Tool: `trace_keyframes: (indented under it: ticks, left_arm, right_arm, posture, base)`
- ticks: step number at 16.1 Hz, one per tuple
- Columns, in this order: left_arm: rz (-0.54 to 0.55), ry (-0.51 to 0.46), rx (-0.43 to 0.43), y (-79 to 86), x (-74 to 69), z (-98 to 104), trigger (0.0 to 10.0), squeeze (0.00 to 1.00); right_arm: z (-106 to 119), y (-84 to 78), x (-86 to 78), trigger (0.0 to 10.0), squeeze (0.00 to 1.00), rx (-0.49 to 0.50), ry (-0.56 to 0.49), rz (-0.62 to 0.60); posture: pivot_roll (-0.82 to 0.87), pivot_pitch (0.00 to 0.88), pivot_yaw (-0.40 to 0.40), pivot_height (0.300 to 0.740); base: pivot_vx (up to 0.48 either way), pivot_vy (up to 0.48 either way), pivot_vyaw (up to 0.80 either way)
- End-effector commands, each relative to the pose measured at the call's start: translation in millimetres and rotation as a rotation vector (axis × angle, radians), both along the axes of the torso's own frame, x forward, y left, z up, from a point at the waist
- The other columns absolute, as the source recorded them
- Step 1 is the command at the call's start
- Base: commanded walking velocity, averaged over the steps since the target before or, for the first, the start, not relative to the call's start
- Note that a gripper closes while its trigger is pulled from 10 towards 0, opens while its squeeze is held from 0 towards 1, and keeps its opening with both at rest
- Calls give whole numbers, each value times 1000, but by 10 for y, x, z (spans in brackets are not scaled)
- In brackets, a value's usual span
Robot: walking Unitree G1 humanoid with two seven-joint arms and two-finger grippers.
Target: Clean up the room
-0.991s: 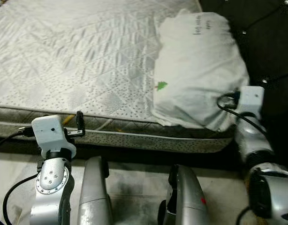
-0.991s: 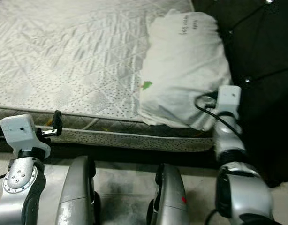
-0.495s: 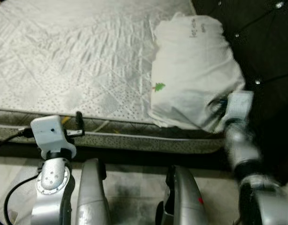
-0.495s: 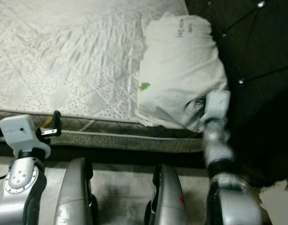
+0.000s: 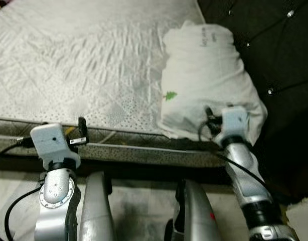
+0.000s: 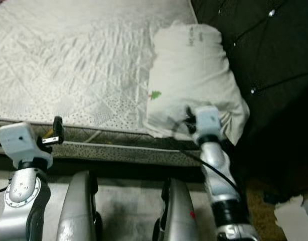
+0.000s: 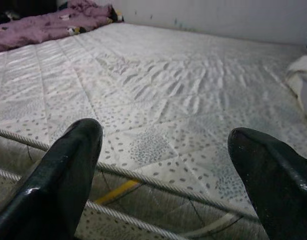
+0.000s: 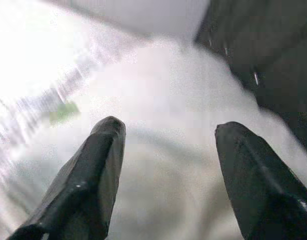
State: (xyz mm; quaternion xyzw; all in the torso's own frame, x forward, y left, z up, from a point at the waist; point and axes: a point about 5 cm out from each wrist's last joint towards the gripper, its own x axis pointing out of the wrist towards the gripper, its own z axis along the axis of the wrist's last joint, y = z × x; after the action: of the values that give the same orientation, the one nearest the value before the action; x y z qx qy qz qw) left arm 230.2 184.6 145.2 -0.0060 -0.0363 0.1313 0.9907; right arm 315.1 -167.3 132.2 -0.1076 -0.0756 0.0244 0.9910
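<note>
A white pillow (image 5: 204,70) with a small green tree print lies at the right end of the bare quilted mattress (image 5: 84,65), against the dark headboard. My right gripper (image 8: 166,165) is open, its two black fingers (image 8: 93,175) pointing at the pillow's near edge from close by, with nothing between them. Its wrist block (image 5: 233,120) sits just in front of the pillow's near corner. My left gripper (image 7: 168,165) is open too and holds nothing. It hovers at the mattress's front edge (image 5: 81,131), far to the left of the pillow.
A dark tufted headboard (image 5: 274,45) rises right of the pillow. A purple blanket (image 7: 43,25) is bunched at the mattress's far side. Something white (image 5: 302,216) lies on the floor at the lower right. My silver legs (image 5: 94,211) stand on pale floor before the bed.
My right arm has swung in to the left, from beside the pillow's right edge to its near corner. The left arm has stayed put. The view has shifted slightly.
</note>
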Motion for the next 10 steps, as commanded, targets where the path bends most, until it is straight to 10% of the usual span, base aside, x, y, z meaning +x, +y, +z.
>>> trace_keyframes:
  ticks: [1,6,7,10]
  left_arm:
    - [-9,-11,-10,-34,13,7,10000,0]
    - [-14,-31,-27,-72,53,25,10000,0]
    - [-18,-34,-29,-87,69,25,10000,0]
    - [-17,-42,-33,-101,77,23,10000,0]
  right_arm:
    - [170,104,42,10000,1000,6,-72,44]
    - [236,394,108,10000,1000,137,-53,87]
    - [225,547,141,10000,0,192,-14,110]
    - [252,565,186,10000,0,194,-5,111]
  posture:
    - [144,51,-91,542]
    - [147,41,-94,542]
    - [155,42,-95,550]
    - [152,39,-100,585]
  base:
    - [0,0,0]
    - [0,0,0]
    - [0,0,-406]
    - [0,0,0]
